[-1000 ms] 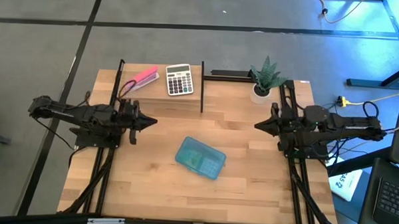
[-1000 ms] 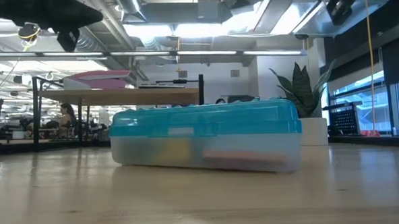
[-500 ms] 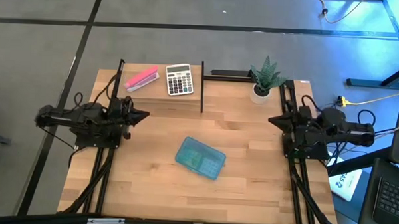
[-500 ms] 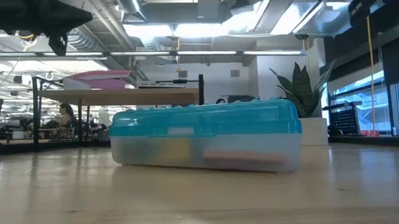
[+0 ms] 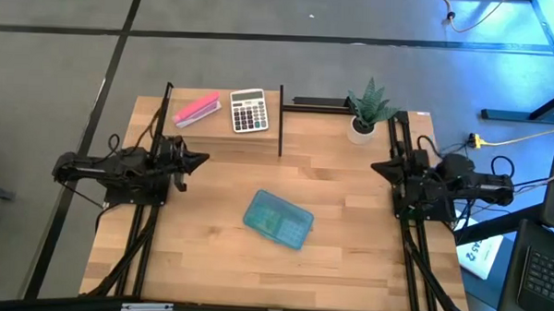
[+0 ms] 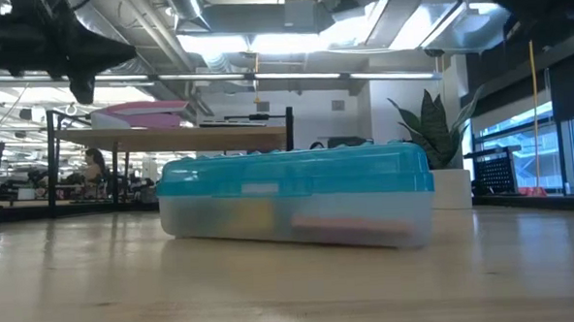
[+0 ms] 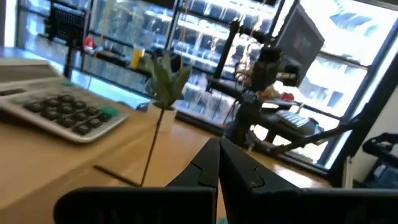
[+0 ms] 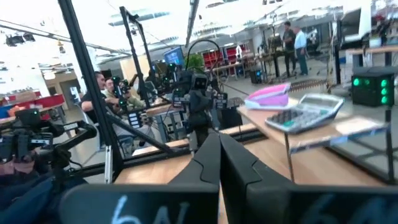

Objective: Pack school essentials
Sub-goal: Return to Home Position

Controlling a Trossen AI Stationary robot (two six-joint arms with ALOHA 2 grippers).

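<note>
While my left gripper hangs over the worktop's left side and my right gripper over its right, both have their fingers pressed together on nothing. The blue supply box lies shut mid-worktop, well apart from both. A yellow shape and a pink shape show dimly through its base.
</note>
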